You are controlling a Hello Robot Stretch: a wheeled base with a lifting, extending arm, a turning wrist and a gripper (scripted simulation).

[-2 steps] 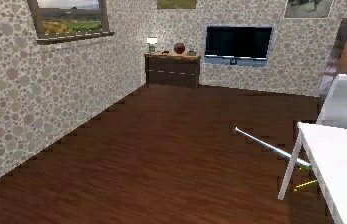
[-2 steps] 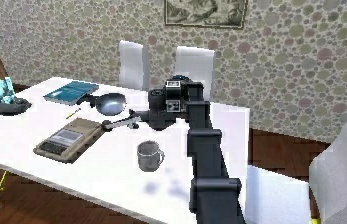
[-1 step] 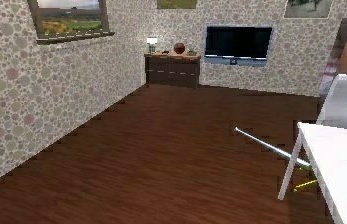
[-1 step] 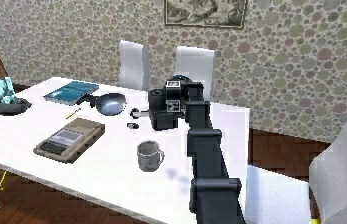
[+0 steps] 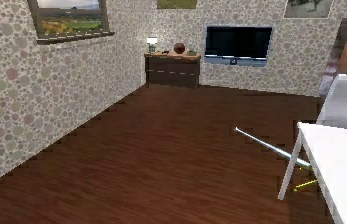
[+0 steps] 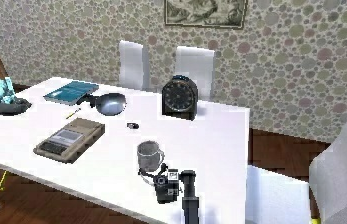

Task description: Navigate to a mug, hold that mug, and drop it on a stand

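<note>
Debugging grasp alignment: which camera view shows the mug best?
Arm side view: the grey mug stands in plain sight on the white table, close to the gripper. The forward view offers what looks like that table's corner at its right edge.

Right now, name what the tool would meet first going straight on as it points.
Probably the grey mug just beyond the tool on the white table, though depth is unclear.

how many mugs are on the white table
1: a grey mug near the table's near edge, right of the flat tan object. The black clock could hide something small behind it.
</note>
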